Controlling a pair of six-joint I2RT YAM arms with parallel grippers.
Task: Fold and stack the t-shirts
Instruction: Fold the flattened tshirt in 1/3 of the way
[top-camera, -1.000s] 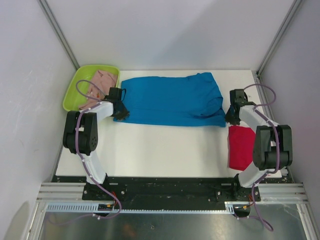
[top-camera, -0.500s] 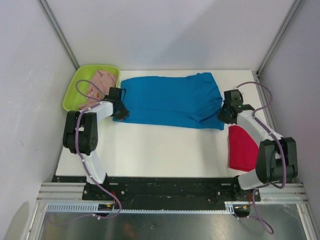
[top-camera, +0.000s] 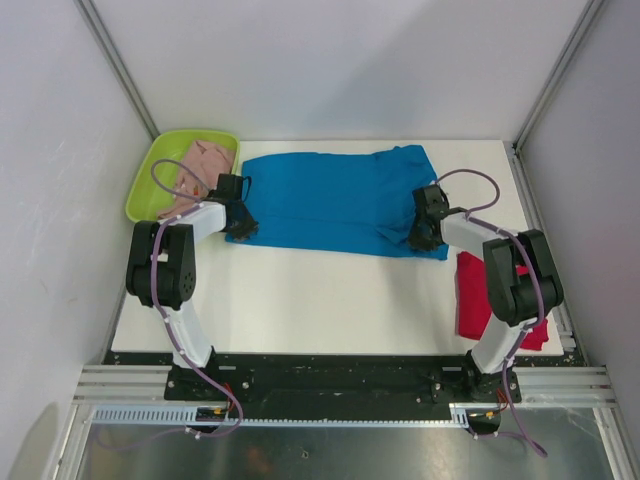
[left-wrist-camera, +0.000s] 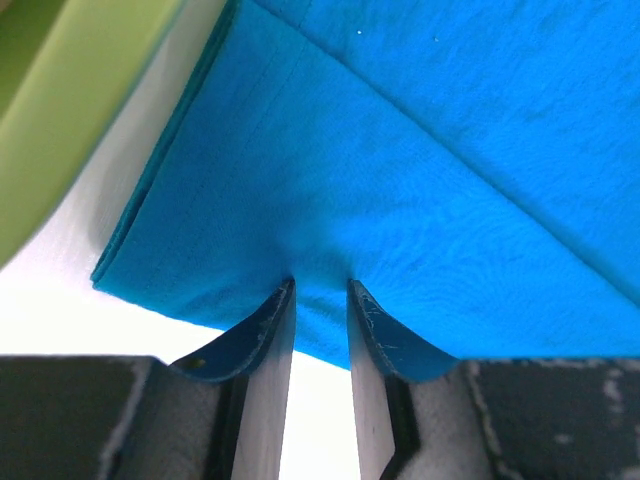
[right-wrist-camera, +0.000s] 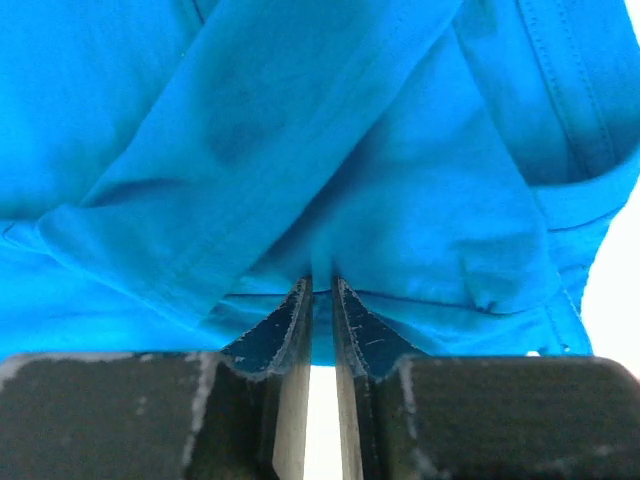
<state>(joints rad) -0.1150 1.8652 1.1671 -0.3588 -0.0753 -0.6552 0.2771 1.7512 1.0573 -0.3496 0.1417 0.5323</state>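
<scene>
The bright blue t-shirt (top-camera: 335, 200) lies spread across the back of the white table. My left gripper (top-camera: 238, 228) is part open at its near left corner; the left wrist view shows blue cloth (left-wrist-camera: 400, 180) between the fingers. My right gripper (top-camera: 420, 238) is shut on its near right edge, with folded blue cloth (right-wrist-camera: 330, 170) bunched ahead of the jaws. The red t-shirt (top-camera: 485, 295) lies folded at the right, partly under my right arm. The pale pink t-shirt (top-camera: 200, 165) sits in the lime-green tray.
The lime-green tray (top-camera: 150, 180) stands at the back left corner; its rim also shows in the left wrist view (left-wrist-camera: 60, 130). White walls and metal posts enclose the table on three sides. Bare white table (top-camera: 320, 300) lies in front of the blue shirt.
My right gripper has moved left along the blue shirt's near edge. The left gripper has stayed in place.
</scene>
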